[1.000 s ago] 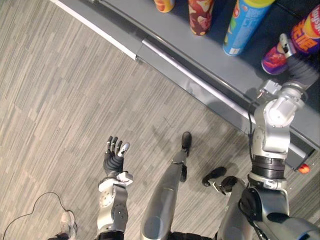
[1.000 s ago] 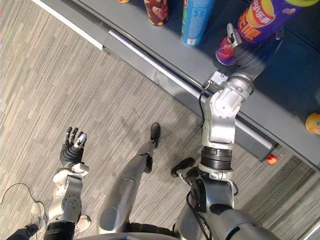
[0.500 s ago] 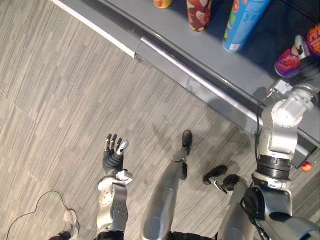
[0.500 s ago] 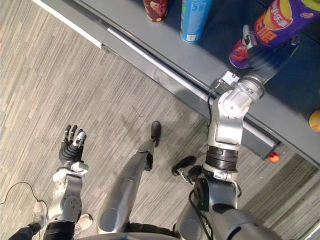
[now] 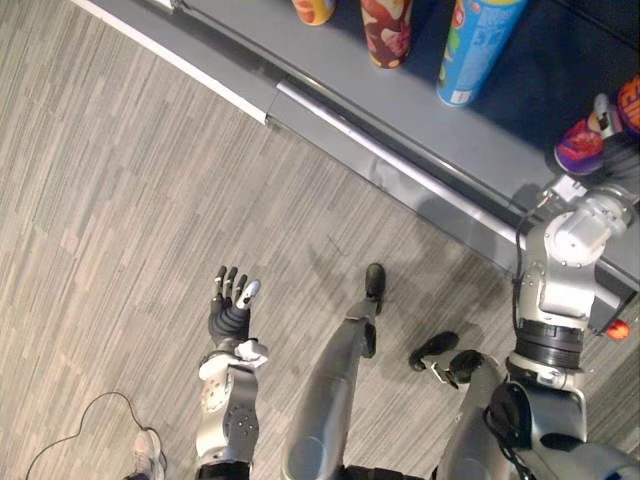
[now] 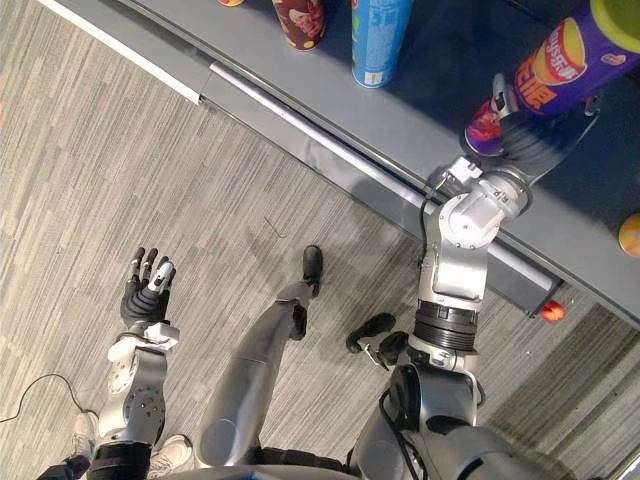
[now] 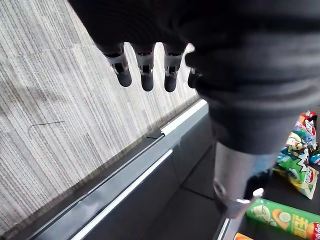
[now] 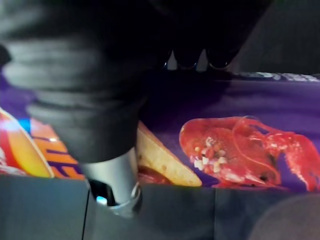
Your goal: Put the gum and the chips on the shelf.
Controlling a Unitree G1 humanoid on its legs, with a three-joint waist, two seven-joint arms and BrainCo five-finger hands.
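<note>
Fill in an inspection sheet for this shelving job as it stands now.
Surface: grey shelf with a pale front rail.
Job's things: purple cylindrical chips can, upright, held by the right hand at the shelf; gum cannot be made out.
Clutter: tall blue can, dark red patterned can and orange can upright on the shelf; green snack packet.
Hands: right hand curled round the purple can; left hand open and empty over the grey wood-grain floor.
Cables: a thin black cable on the floor.
Surroundings: a person's pale shoe on the floor.
</note>
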